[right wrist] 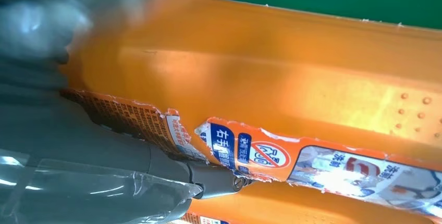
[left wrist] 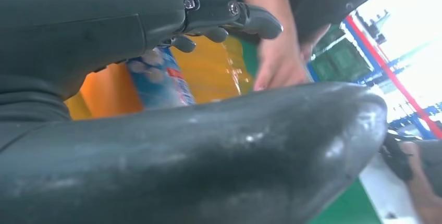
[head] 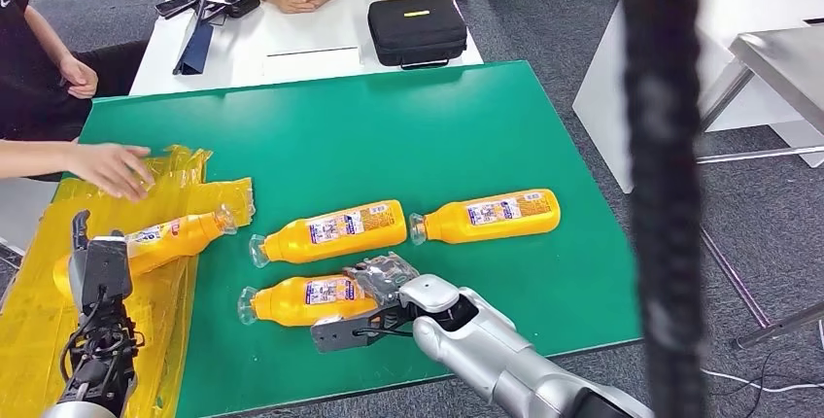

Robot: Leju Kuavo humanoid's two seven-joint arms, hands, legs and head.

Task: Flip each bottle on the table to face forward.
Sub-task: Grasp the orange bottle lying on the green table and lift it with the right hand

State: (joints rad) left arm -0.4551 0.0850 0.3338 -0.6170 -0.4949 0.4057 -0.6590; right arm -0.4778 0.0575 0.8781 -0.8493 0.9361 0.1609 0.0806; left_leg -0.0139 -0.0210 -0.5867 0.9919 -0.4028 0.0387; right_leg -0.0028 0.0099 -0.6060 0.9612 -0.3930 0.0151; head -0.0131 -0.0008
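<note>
Torn bottle label (right wrist: 250,153): "右手", prohibition sign

Green bench (head: 408,126) carries four yellow bottles lying on their sides, caps toward robot's left except the left bottle's, which points right. Far-right bottle (head: 496,214) and middle bottle (head: 335,231) lie nearly in line, close together. Near bottle (head: 301,299) sits just in front of the middle one. Left bottle (head: 155,241) rests on crumpled yellow plastic sheeting (head: 39,311) covering the bench's left end.
</note>
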